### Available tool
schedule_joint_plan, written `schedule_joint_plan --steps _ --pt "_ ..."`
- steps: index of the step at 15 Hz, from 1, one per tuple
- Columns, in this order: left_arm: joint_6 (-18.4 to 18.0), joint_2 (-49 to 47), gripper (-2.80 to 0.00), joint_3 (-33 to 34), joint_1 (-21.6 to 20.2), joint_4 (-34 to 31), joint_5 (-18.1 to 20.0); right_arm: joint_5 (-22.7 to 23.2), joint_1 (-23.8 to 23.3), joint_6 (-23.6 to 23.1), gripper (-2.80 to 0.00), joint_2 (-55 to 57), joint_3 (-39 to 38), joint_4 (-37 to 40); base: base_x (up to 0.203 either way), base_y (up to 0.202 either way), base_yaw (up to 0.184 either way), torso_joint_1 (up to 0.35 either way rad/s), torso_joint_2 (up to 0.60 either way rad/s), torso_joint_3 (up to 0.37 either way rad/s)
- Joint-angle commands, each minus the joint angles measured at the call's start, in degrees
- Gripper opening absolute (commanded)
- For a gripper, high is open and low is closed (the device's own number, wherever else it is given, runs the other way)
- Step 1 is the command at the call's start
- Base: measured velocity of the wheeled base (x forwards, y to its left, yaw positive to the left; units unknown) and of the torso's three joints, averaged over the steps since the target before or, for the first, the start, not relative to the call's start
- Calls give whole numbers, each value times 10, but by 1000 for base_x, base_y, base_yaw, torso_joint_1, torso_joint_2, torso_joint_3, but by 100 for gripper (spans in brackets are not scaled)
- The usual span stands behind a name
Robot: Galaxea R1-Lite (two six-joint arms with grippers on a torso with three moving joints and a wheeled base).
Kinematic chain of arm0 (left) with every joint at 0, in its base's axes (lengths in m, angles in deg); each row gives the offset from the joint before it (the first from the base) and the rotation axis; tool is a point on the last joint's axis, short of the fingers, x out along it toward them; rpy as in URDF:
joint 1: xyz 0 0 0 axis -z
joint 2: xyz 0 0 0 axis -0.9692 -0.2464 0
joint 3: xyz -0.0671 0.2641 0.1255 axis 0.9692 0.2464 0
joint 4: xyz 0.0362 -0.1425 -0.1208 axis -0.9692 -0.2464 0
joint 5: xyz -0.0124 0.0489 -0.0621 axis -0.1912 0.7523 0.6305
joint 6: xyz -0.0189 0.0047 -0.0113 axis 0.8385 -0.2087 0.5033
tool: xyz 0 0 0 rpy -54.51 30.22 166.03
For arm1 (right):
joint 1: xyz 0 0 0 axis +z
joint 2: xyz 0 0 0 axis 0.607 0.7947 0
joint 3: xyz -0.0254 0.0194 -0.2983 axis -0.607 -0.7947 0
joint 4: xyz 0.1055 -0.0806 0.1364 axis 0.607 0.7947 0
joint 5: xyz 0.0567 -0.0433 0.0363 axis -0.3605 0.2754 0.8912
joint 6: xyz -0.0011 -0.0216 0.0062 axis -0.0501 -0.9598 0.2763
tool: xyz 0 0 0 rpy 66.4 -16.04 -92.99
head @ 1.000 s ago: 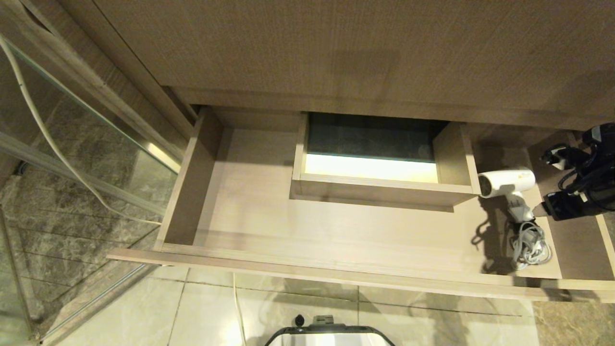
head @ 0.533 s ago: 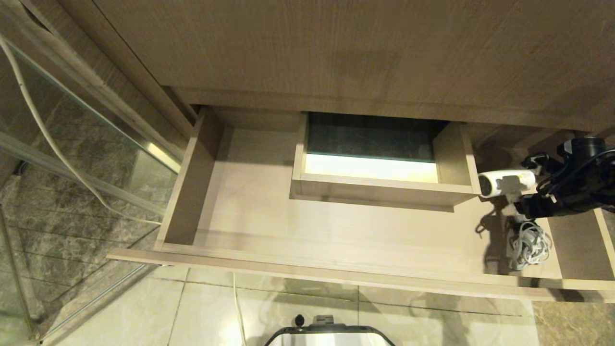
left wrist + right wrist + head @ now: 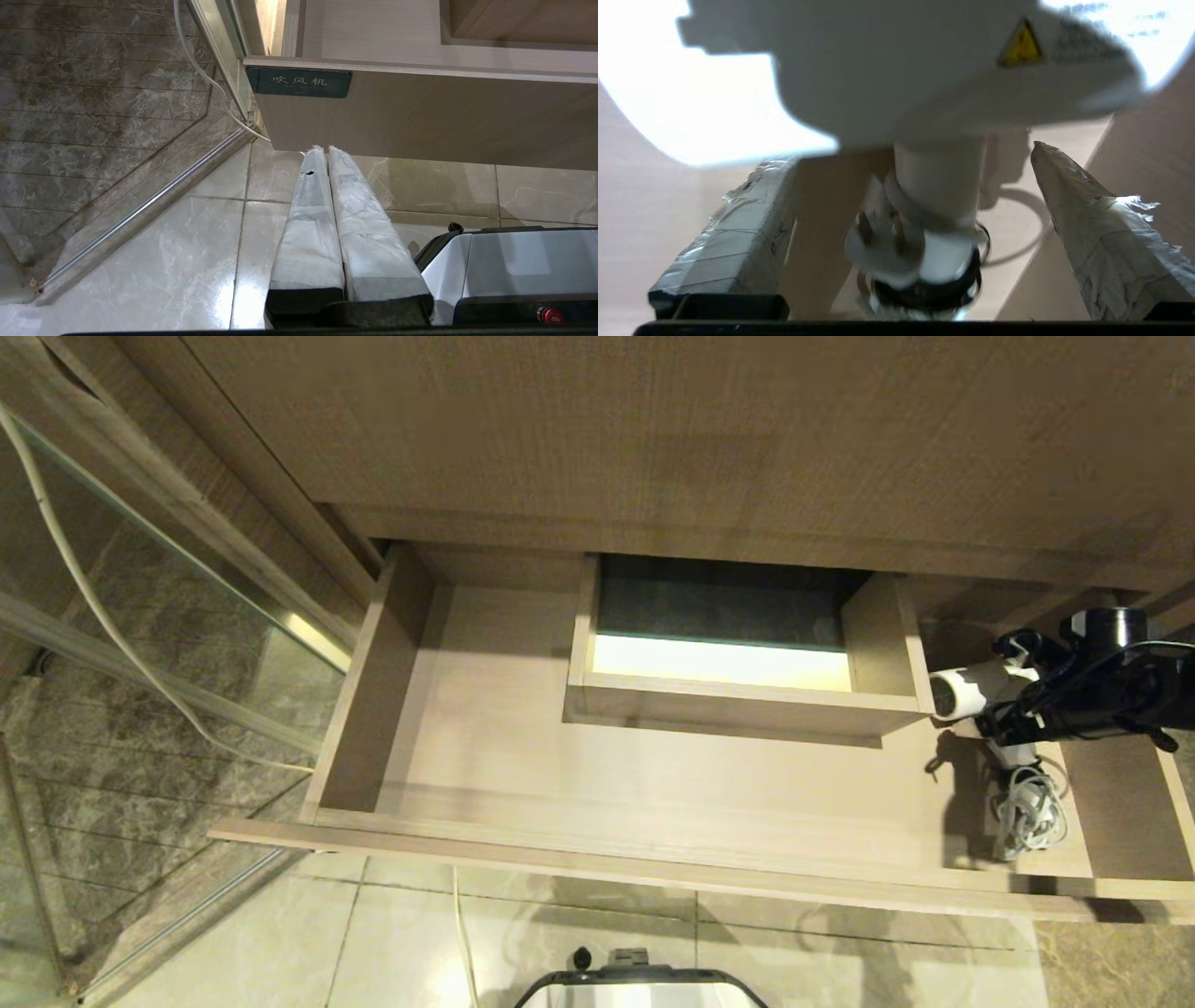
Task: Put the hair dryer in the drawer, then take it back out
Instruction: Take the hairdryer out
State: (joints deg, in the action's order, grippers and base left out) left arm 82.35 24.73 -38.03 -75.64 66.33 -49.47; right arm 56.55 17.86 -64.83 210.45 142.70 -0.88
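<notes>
The drawer [image 3: 560,851] is pulled out, light wood-grain, with its black label [image 3: 299,82] on the flat front. The white hair dryer [image 3: 971,693] lies at the drawer's right end, barrel pointing left, its bundled cord [image 3: 1027,807] nearer the front. My right gripper [image 3: 1008,695] is open and reaches in from the right, one finger on each side of the dryer's handle [image 3: 941,177]; the fingers [image 3: 1087,224] stand clear of it. The dryer's body [image 3: 943,70] fills the right wrist view. My left gripper [image 3: 322,149] is shut and empty, parked below the drawer front.
A boxed cutout [image 3: 728,644] sits in the drawer's middle, just left of the dryer. The wood countertop [image 3: 653,429] overhangs the back. A glass partition [image 3: 140,616] and a white cable [image 3: 112,625] are at the left. My base [image 3: 639,985] stands on the tiled floor.
My right gripper has moved left from the drawer's right edge to the dryer and now straddles its handle, with the fingers spread wider. The dryer has stayed where it was.
</notes>
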Motion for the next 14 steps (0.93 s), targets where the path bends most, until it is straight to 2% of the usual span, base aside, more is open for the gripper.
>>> schedule_joint_plan --steps 1,3,4,7,14 --pt "0 0 -280 1 0 0 0 -1 -1 -1 0 11 2 -2 0 0 0 0 0 0" --pt "0 0 -280 1 0 0 0 -1 -2 -1 0 12 2 -6 0 0 0 0 0 0" --pt "0 0 -280 1 0 0 0 0 -2 -1 -280 14 3 -9 0 0 0 0 0 0" --pt "0 0 -280 1 0 0 0 -3 -1 -19 -280 11 3 -5 0 0 0 0 0 0" --pt "0 0 -280 1 0 0 0 -4 -1 -20 -280 -22 -4 -8 0 0 0 0 0 0"
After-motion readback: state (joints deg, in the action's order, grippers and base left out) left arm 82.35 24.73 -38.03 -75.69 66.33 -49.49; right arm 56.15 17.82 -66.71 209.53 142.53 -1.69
